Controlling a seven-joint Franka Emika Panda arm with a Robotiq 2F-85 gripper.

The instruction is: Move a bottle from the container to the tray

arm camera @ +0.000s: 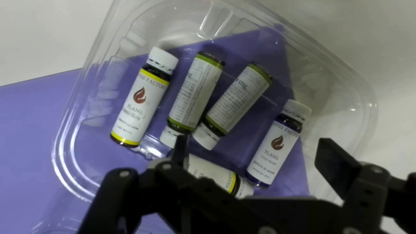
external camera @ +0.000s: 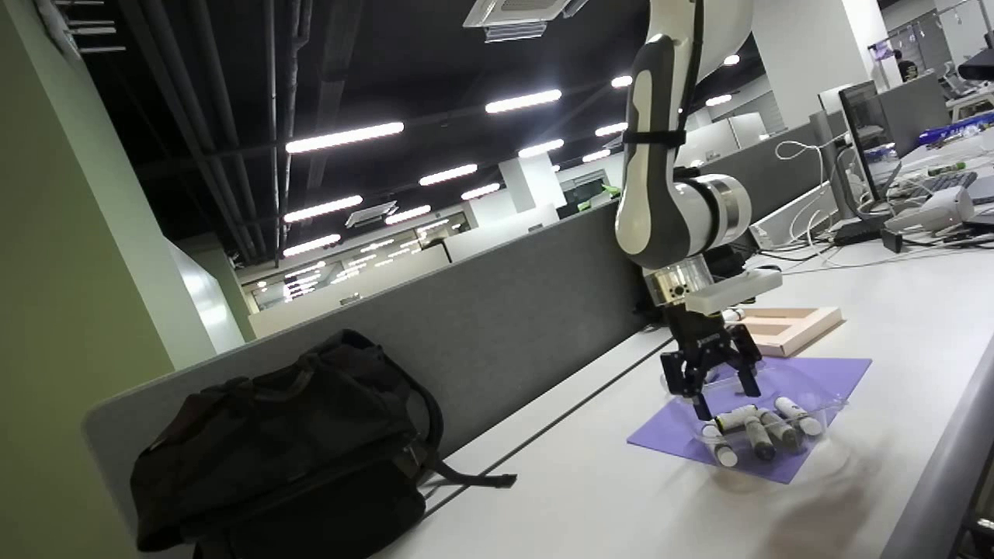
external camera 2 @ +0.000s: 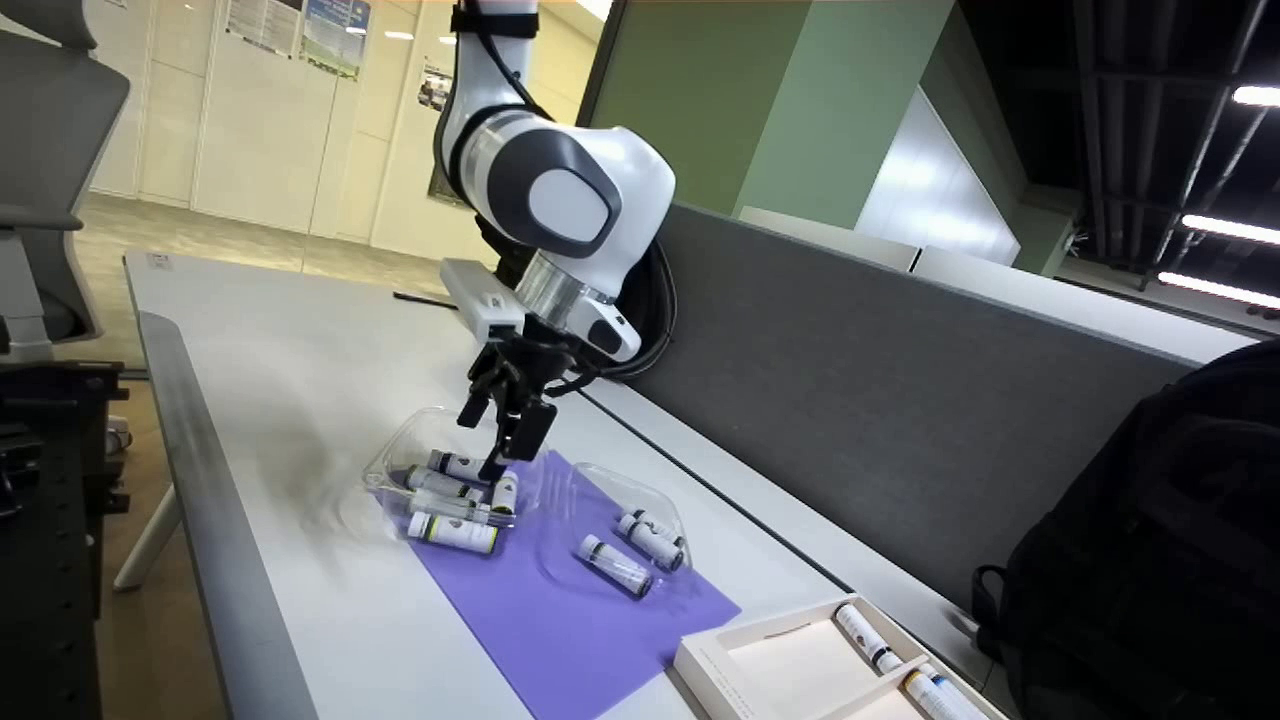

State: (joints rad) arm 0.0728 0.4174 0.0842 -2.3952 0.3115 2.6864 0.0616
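My gripper (external camera: 727, 397) is open and empty over a clear plastic container (arm camera: 70, 136). The gripper also shows in an exterior view (external camera 2: 483, 440). Several small white-labelled bottles lie on their sides inside. In the wrist view, a dark-blue bottle (arm camera: 276, 143) lies between the open fingertips, apart from both. A yellow-banded bottle (arm camera: 214, 170) lies partly hidden under the left finger. Another yellow-banded bottle (arm camera: 139, 104) and two green-banded bottles (arm camera: 196, 92) lie farther up. The pale wood tray (external camera 2: 715, 685) has bottles (external camera 2: 865, 637) in it; it also shows in an exterior view (external camera: 808, 334).
A purple sheet (external camera 2: 560, 640) lies under the container. Another clear plastic part (external camera 2: 640, 480) holding bottles (external camera 2: 613, 567) is beside it. A grey partition (external camera: 528, 326) runs along the table's back. A black backpack (external camera: 295, 442) leans there. A monitor (external camera: 870, 132) and cables stand beyond the tray.
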